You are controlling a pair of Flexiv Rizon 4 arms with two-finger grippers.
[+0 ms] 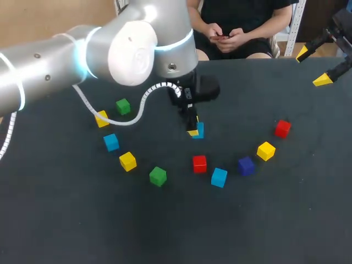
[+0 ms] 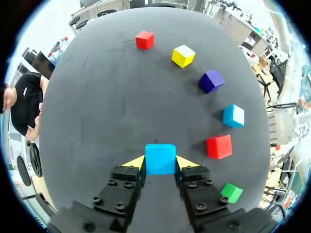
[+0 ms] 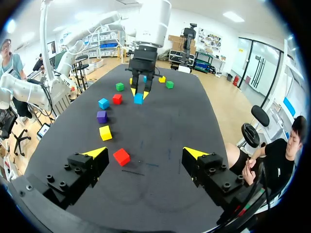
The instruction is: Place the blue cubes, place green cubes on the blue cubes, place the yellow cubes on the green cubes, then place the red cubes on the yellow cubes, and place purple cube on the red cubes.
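Observation:
My left gripper (image 1: 193,127) reaches to the table's middle and is shut on a blue cube (image 2: 160,158), one yellow tip against each side; whether the cube rests on the tabletop I cannot tell. Loose cubes curve around it: green (image 1: 122,106), yellow (image 1: 102,118), blue (image 1: 111,142), yellow (image 1: 127,161), green (image 1: 158,176), red (image 1: 199,163), blue (image 1: 219,177), purple (image 1: 246,165), yellow (image 1: 265,150) and red (image 1: 282,128). Far off at the back right, my right gripper (image 1: 312,67) hangs open and empty, with the red cube (image 3: 121,156) nearest ahead of it.
The dark tabletop (image 1: 247,231) is bare in front of the arc of cubes and between my two grippers. My left arm's silver elbow (image 1: 137,44) looms over the back left of the table. No cube is stacked on another.

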